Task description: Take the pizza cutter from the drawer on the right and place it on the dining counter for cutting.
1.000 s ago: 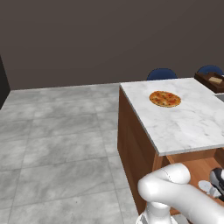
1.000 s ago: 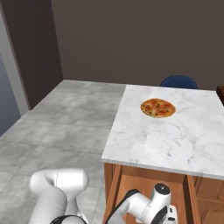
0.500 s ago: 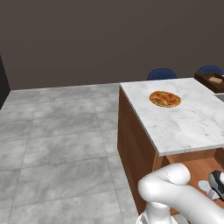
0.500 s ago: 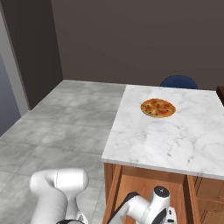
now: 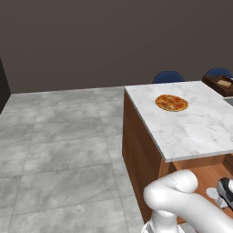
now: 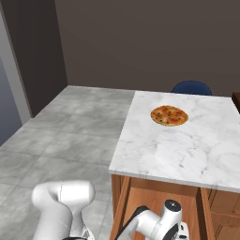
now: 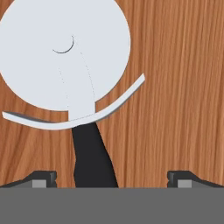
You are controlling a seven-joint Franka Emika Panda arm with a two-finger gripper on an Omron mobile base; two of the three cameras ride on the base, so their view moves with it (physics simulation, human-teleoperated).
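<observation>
The pizza cutter (image 7: pixel 65 52) lies flat on the wood floor of the open drawer (image 7: pixel 183 87). Its pale round wheel is at the upper left of the hand view, and its dark handle (image 7: pixel 92 153) runs down between my fingertips. My gripper (image 7: pixel 112 178) is open and straddles the handle end, with both pads apart from it. In the left base view the gripper (image 5: pixel 225 193) hangs low inside the pulled-out drawer (image 5: pixel 205 175), right beside the wheel (image 5: pixel 212 193). The drawer (image 6: pixel 154 199) sits under the near edge of the dining counter (image 6: pixel 187 150), a white marble slab (image 5: pixel 195 129).
A round orange-topped pizza (image 5: pixel 171 103) lies on the counter towards its far side. Two blue chairs (image 5: pixel 168 76) (image 5: pixel 218 72) stand behind the counter, and a dark wooden box (image 5: pixel 220 84) sits at its back right corner. Grey tiled floor (image 5: pixel 59 150) spreads to the left.
The hand has sunk slightly deeper into the drawer. Counter, pizza and base have not moved.
</observation>
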